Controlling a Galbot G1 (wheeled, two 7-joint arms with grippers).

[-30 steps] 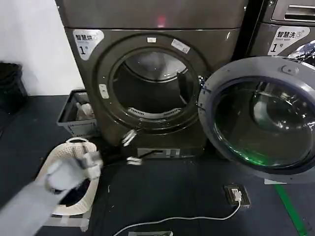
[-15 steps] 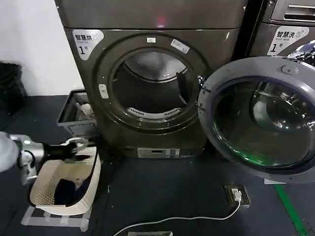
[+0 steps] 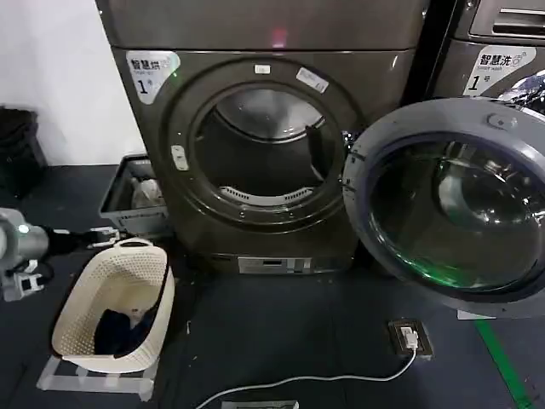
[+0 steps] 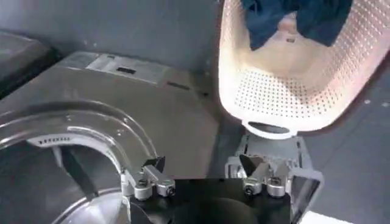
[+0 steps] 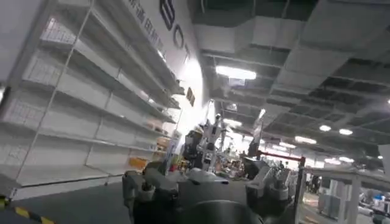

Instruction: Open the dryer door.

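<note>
The dark grey dryer (image 3: 264,51) stands ahead with its round drum opening (image 3: 266,153) uncovered. Its dryer door (image 3: 451,204), a grey ring around dark glass, is swung wide out to the right on its hinge. My left gripper (image 3: 104,236) is low at the far left, just above the rim of the laundry basket (image 3: 162,298), open and holding nothing. In the left wrist view the gripper (image 4: 204,167) has both fingers spread, with the dryer front (image 4: 122,91) and the basket (image 4: 292,79) beyond. My right gripper (image 5: 204,176) is open and faces the room, away from the dryer.
The cream perforated basket holds dark clothes (image 3: 119,328). A grey crate (image 3: 128,200) sits left of the dryer, a black bin (image 3: 17,145) farther left. A second machine (image 3: 498,60) stands behind the open door. A floor socket (image 3: 410,336) and white cable (image 3: 324,379) lie in front.
My left arm has drawn back from in front of the dryer to the far left, by the basket. The door has stayed open in the same place.
</note>
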